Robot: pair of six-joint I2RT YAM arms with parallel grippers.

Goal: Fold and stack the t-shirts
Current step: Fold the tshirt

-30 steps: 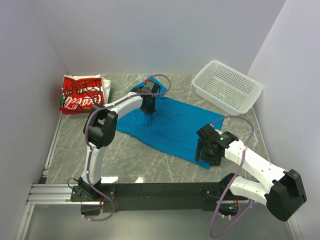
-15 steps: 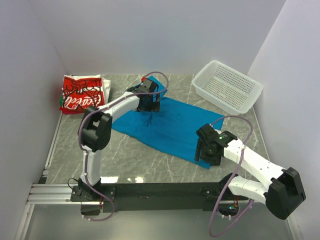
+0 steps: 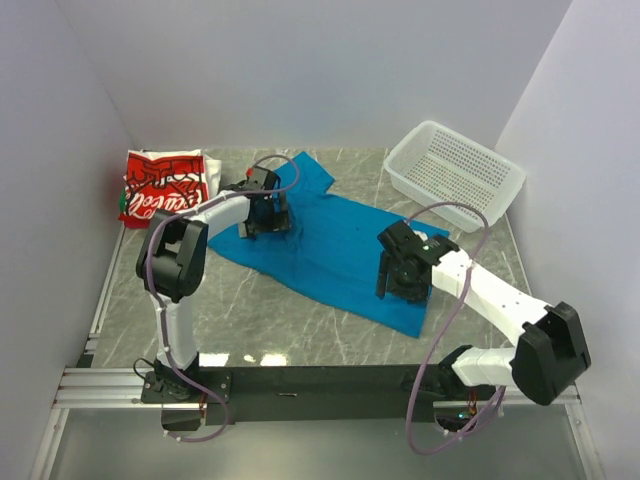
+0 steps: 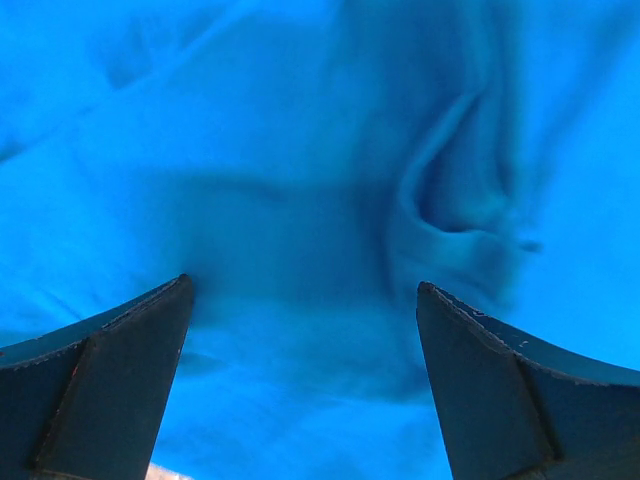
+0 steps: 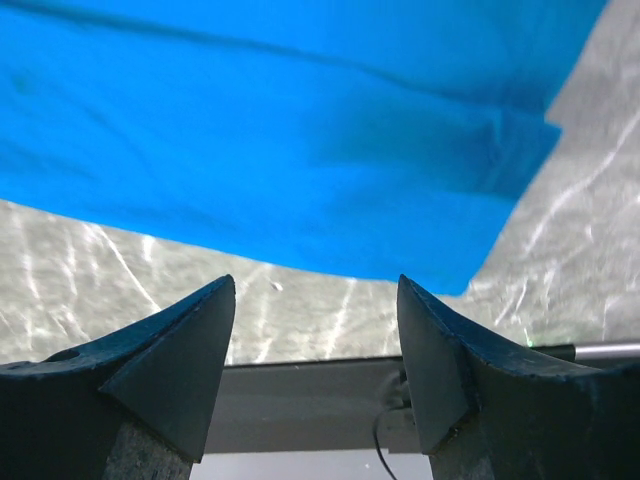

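Note:
A bright-blue t-shirt point(image 3: 335, 250) lies spread across the middle of the marble table. My left gripper point(image 3: 266, 222) hovers over its left part, open, with only blue cloth point(image 4: 300, 200) below and nothing between its fingers. My right gripper point(image 3: 398, 282) stands open above the shirt's near right edge point(image 5: 300, 130), with bare marble beneath the gap between its fingers. A folded red-and-white t-shirt point(image 3: 163, 187) with white script lies at the far left corner.
A white perforated basket point(image 3: 455, 172) stands at the far right corner. The black rail point(image 3: 320, 382) runs along the near table edge. Grey walls close in the left, back and right sides.
My left gripper opened, let go of the blue cloth and slid left over the shirt. The shirt's far-left part now lies spread out. My right gripper moved forward and slightly left, onto the shirt's near edge.

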